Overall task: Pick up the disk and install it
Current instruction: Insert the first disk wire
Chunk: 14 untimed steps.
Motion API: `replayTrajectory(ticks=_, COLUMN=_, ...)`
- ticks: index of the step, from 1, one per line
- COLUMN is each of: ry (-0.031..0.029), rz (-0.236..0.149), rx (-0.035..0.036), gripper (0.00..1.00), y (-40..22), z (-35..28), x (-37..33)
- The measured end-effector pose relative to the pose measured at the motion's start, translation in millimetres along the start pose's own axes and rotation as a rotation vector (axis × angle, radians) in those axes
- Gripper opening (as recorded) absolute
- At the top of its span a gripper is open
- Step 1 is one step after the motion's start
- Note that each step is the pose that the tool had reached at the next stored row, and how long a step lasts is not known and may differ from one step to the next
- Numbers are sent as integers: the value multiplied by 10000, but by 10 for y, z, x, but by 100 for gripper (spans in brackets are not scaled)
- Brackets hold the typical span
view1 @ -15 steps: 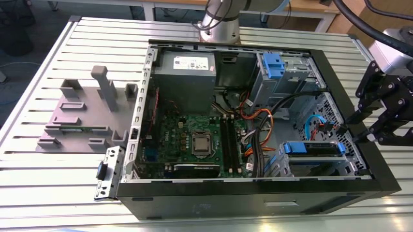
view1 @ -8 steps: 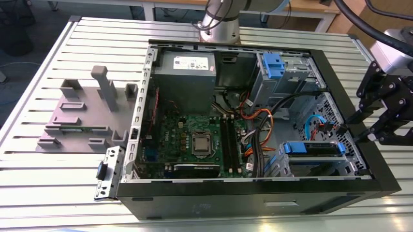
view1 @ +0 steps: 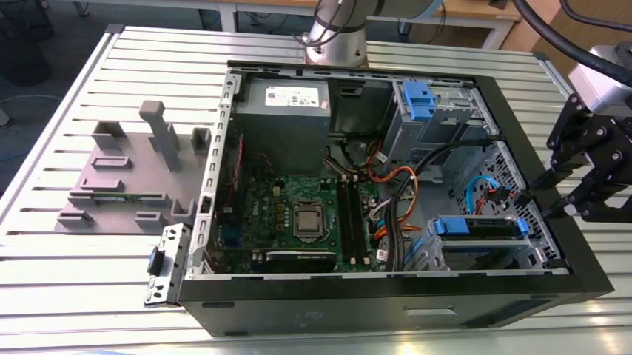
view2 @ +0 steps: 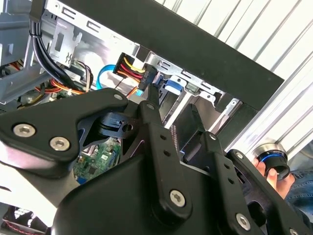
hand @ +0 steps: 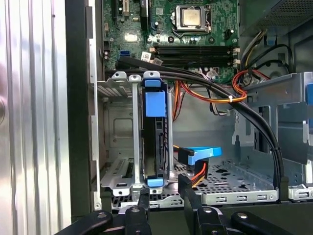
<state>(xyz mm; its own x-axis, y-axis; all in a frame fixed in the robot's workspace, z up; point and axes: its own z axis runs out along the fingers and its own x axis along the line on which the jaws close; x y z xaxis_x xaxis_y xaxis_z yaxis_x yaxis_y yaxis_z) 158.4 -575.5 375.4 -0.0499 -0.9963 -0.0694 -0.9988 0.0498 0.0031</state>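
The exterior view shows the disk (view1: 481, 227) already seated in the drive cage at the lower right of the open computer case (view1: 395, 299), its blue bracket facing up. In the first wrist view the disk (hand: 155, 142) stands on edge in a metal cage near the middle of the frame, blue bracket tabs showing at both ends and a metal rail just beside it. A loose blue cable connector (hand: 201, 152) lies to the right of it, apart from the disk.

The hand (view1: 578, 207) hangs at the right edge of the exterior view, over the case's black side wall and clear of the disk. Its dark fingers (hand: 188, 198) show at the bottom of the first wrist view, spread apart and gripping nothing. The second wrist view shows the black linkage of the hand (view2: 168, 129) across the lower frame, fingers parted above the cage.

Inside the case, the green motherboard (view1: 301, 214) fills the lower middle, and the grey power supply (view1: 286, 118) sits above it. Orange and black cables (view1: 395, 185) run between the board and the drive bays. A second blue-tabbed bay (view1: 419, 100) sits at the upper right of the case.

The case lies on a slatted metal desk (view1: 59, 281). A grey plastic stand (view1: 133, 174) with upright posts occupies the left of the exterior view. At the lower right of the second wrist view, a person's hand (view2: 274, 171) holds a small dark, blue-ringed object.
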Motion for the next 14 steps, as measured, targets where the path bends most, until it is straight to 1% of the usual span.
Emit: replayTrajectory(ticks=14, ry=0, rz=0, rx=0, gripper=42, y=-38, z=12, x=-8)
